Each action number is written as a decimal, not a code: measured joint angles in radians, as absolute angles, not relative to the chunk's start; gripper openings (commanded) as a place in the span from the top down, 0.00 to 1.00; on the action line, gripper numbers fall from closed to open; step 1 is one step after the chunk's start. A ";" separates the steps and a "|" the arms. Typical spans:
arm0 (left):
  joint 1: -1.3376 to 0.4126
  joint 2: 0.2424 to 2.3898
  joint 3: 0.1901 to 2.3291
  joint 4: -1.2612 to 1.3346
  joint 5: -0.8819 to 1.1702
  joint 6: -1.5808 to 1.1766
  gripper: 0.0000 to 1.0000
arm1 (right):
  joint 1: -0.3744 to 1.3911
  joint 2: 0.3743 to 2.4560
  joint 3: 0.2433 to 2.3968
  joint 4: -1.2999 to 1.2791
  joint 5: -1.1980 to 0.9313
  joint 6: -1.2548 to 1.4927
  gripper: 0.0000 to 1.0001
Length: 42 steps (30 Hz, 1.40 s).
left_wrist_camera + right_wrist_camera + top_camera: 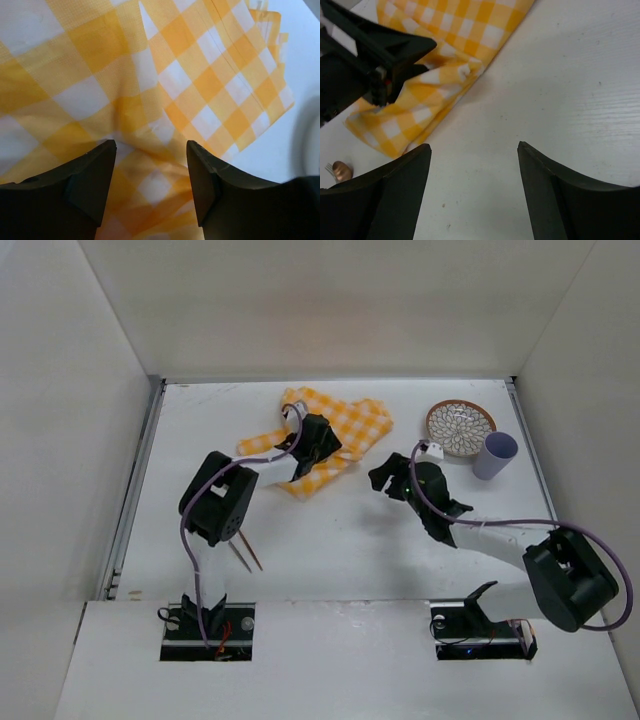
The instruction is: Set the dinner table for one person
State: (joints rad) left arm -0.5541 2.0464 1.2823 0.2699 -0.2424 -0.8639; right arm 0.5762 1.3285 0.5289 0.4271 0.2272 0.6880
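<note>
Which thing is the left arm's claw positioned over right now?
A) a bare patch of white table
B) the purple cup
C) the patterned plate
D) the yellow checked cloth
D: in the left wrist view the left gripper, jaws apart, is right above the yellow checked cloth. The plate and cup sit off to the right in the top view.

White dinner table [340, 550] with crumpled yellow-checked cloth [345, 428], patterned plate [460, 427], lilac cup [495, 455], a fork and a copper-coloured spoon
</note>
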 measured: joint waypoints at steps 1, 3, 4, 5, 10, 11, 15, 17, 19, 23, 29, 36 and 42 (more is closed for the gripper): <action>-0.570 2.021 1.262 0.268 -0.243 -0.871 0.42 | 0.570 1.327 0.538 0.413 0.232 0.692 0.23; -0.581 1.965 1.231 0.266 -0.243 -0.881 0.41 | 0.562 1.328 0.566 0.378 0.243 0.707 0.22; -0.580 1.922 1.210 0.267 -0.245 -0.884 0.40 | 0.560 1.330 0.586 0.359 0.251 0.716 0.22; -0.575 1.884 1.193 0.267 -0.248 -0.886 0.40 | 0.557 1.337 0.608 0.345 0.256 0.723 0.22; -0.524 1.633 1.058 0.331 -0.287 -0.895 0.39 | 0.556 1.472 0.753 0.325 0.263 0.765 0.21; -0.508 1.581 1.015 0.343 -0.298 -0.898 0.38 | 0.556 1.507 0.778 0.322 0.260 0.771 0.21; -0.434 1.428 0.821 0.366 -0.342 -0.909 0.36 | 0.556 1.634 0.863 0.297 0.245 0.793 0.21; -0.390 1.389 0.733 0.358 -0.353 -0.915 0.35 | 0.556 1.675 0.897 0.278 0.239 0.805 0.21; -0.343 1.366 0.654 0.339 -0.362 -0.922 0.34 | 0.556 1.705 0.931 0.258 0.233 0.820 0.21; -0.268 1.353 0.575 0.306 -0.366 -0.929 0.34 | 0.553 1.741 0.986 0.230 0.215 0.854 0.22; -0.199 1.365 0.562 0.319 -0.365 -0.934 0.33 | 0.538 1.795 1.021 0.218 0.169 0.922 0.25; -0.181 1.509 0.606 0.340 -0.347 -0.936 0.32 | 0.500 1.809 1.018 0.194 0.135 0.966 0.27; -0.181 1.619 0.710 0.359 -0.339 -0.936 0.33 | 0.492 1.809 1.019 0.194 0.081 0.987 0.29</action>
State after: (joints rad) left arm -0.1806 1.6192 0.7097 0.3588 -0.3386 -0.9360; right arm 0.4919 1.8091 1.0187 0.1944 0.0811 0.9874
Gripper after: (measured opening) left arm 0.676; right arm 0.711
